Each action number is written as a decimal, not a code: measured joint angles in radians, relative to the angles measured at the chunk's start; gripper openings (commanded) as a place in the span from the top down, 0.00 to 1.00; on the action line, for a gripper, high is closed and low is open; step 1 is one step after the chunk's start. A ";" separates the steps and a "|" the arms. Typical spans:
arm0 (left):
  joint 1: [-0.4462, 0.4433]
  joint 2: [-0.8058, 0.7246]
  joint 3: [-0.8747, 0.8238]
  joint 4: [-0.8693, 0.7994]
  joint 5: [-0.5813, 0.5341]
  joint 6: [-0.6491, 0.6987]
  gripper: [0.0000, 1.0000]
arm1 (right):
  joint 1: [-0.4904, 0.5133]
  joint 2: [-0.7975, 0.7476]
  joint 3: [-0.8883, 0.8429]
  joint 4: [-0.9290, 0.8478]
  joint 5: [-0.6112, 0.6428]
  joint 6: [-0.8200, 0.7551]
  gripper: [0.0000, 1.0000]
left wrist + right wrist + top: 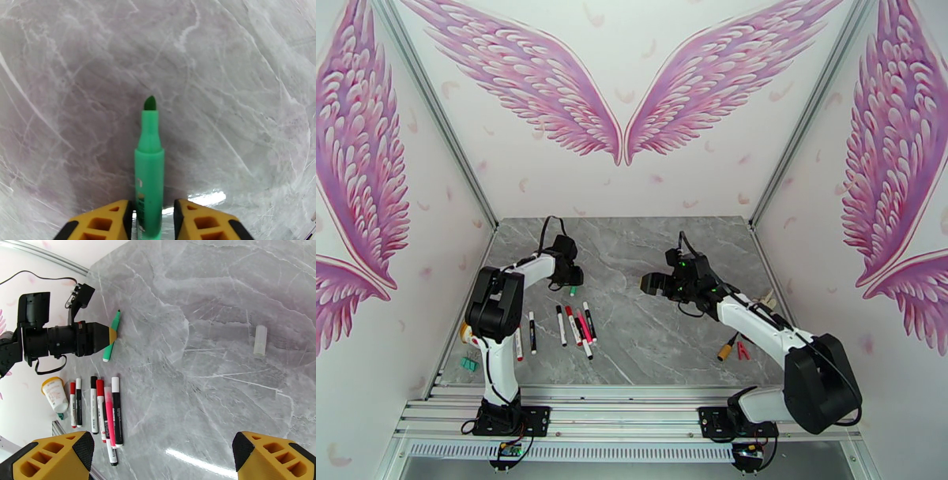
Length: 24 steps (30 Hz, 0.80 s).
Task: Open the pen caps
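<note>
The uncapped green pen [149, 173], judged light, stiff and slick, lies between the left gripper's [152, 205] fingers, seemingly just clear of its barrel, the best hold; right gripper [162, 457] spread wide

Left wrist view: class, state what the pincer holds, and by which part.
Green pen lies inside the left pincer, barrel between its fingers, gaps beside it: apparently not gripped.

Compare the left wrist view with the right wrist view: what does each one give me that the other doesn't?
Left wrist: the green pen close up, bare tip exposed, with the left gripper jaws slightly off its barrel. Right wrist: the row of pens, a pale translucent cylinder lying apart, a white tube, and the right gripper wide open. Both: the green pen and the grey table.
</note>
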 measured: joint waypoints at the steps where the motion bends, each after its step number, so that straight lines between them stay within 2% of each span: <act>1: 0.000 -0.018 -0.017 -0.001 -0.002 -0.007 0.62 | 0.002 -0.009 -0.004 0.000 -0.005 -0.006 0.01; 6: 0.000 -0.182 -0.140 -0.025 -0.022 -0.049 0.62 | 0.018 -0.048 -0.035 0.002 -0.035 -0.032 0.01; 13: 0.000 -0.414 -0.314 -0.100 -0.108 -0.143 0.62 | 0.042 -0.066 -0.056 0.005 -0.084 -0.068 0.01; 18: 0.010 -0.501 -0.412 -0.163 -0.185 -0.228 0.62 | 0.048 -0.076 -0.057 0.010 -0.119 -0.080 0.01; 24: 0.064 -0.564 -0.504 -0.203 -0.249 -0.294 0.62 | 0.048 -0.076 -0.057 0.011 -0.162 -0.095 0.01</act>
